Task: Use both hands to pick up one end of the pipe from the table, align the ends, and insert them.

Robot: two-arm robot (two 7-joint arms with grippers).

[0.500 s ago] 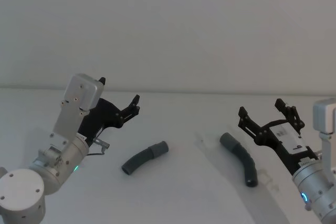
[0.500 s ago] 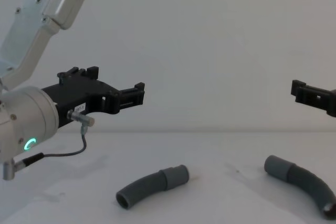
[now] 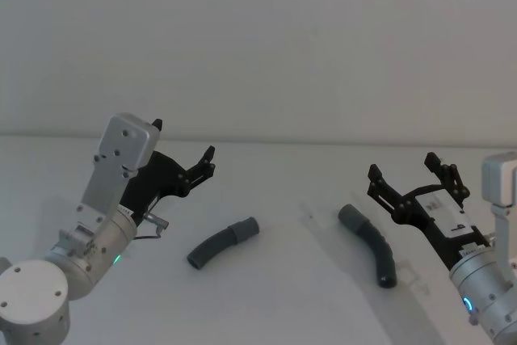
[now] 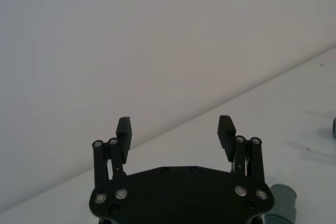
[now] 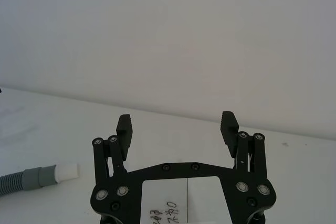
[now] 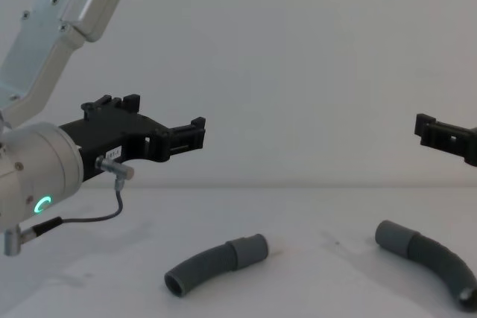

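Two curved dark grey ribbed pipe pieces lie apart on the white table (image 3: 275, 305). The left piece (image 3: 222, 243) (image 6: 215, 263) has its smooth cuff (image 3: 247, 228) pointing right. The right piece (image 3: 372, 245) (image 6: 430, 258) has its cuff (image 3: 351, 217) pointing left. In the right wrist view the left piece's cuff (image 5: 40, 176) carries a short white tip (image 5: 66, 171). My left gripper (image 3: 184, 145) (image 4: 175, 127) (image 6: 195, 135) hovers open above and left of the left piece, whose cuff (image 4: 281, 208) shows beside it. My right gripper (image 3: 401, 166) (image 5: 177, 124) (image 6: 426, 129) hovers open just right of the right piece. Both hold nothing.
A plain pale wall (image 3: 266, 46) rises behind the table's far edge. A thin cable (image 6: 93, 217) loops under the left wrist. Bare table surface lies between the two pipe pieces and in front of them.
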